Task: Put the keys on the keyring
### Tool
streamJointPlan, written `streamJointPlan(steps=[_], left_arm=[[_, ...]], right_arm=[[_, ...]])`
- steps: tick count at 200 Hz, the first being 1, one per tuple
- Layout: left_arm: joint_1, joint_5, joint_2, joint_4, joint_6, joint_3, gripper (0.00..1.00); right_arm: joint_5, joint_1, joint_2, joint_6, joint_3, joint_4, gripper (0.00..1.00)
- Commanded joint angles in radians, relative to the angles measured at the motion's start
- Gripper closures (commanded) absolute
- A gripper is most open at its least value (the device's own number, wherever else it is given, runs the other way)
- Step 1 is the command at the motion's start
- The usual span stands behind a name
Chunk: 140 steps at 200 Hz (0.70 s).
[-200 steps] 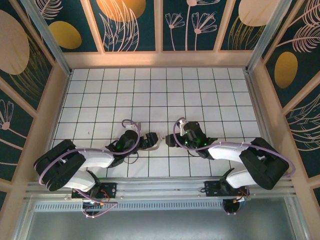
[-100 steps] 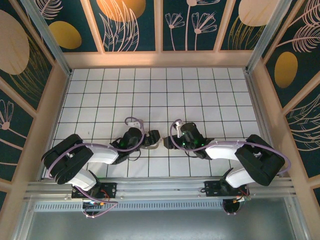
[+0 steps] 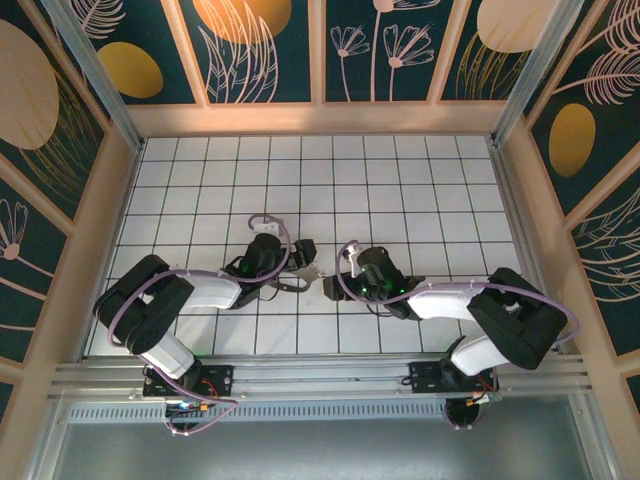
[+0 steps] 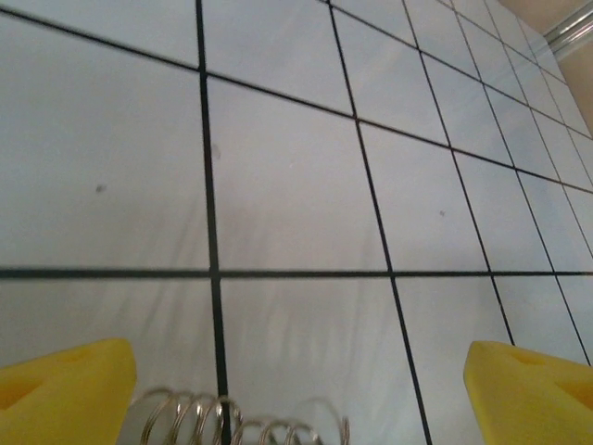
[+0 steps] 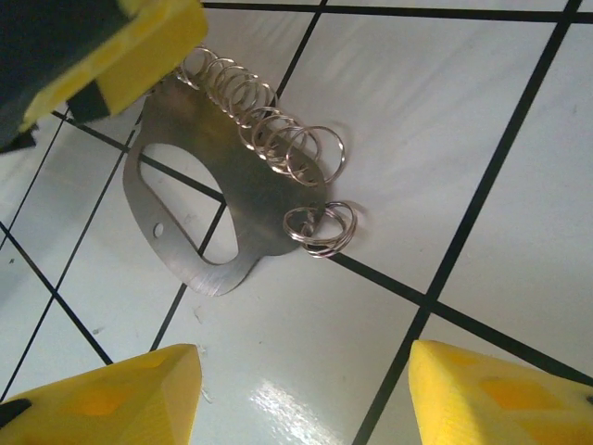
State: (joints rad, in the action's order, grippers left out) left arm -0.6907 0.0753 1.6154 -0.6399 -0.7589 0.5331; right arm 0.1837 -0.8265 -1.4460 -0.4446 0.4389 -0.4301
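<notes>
The keyring [image 5: 264,206] is a flat silver plate with an oval opening, lying on the white tiles. A row of wire rings [image 5: 269,130] runs along one edge and a small split ring [image 5: 321,228] hangs at its end. My right gripper [image 5: 301,389] hovers just short of it, open, with nothing between its yellow fingertips [image 5: 102,399]. My left gripper [image 4: 296,380] is open too. The rings [image 4: 232,428] lie low between its pads, close to the left one. One left pad [image 5: 139,46] sits at the plate's far end. From above the keyring [image 3: 316,270] lies between both grippers. The keys are out of view.
White tiled floor [image 3: 400,190] with black grid lines stretches away beyond both grippers. Wooden walls [image 3: 320,118] close it in at the back and sides. Purple cables [image 3: 265,222] loop over each wrist.
My left arm has swung up and away from the near edge, its gripper now a little farther back. My right gripper has edged left toward the keyring and its jaws have narrowed slightly.
</notes>
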Motion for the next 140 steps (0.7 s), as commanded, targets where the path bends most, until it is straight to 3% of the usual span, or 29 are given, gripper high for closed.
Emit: streamJointPlan(steps=[1, 38, 87, 140], left_arm=[[0.007, -0.046, -0.005, 0.009, 0.058, 0.039, 0.09], [0.007, -0.103, -0.12, 0.01, 0.015, 0.016, 0.09], [0.007, -0.026, -0.299, 0.102, 0.018, -0.032, 0.08], [0.006, 0.012, -0.387, 0.127, 0.002, -0.083, 0.08]], right_arm=[[0.02, -0.015, -0.017, -0.008, 0.038, -0.034, 0.39], [0.042, -0.034, -0.039, 0.003, 0.071, -0.03, 0.39], [0.064, -0.055, -0.122, 0.021, 0.143, -0.029, 0.39], [0.07, -0.057, -0.188, 0.037, 0.2, -0.02, 0.39]])
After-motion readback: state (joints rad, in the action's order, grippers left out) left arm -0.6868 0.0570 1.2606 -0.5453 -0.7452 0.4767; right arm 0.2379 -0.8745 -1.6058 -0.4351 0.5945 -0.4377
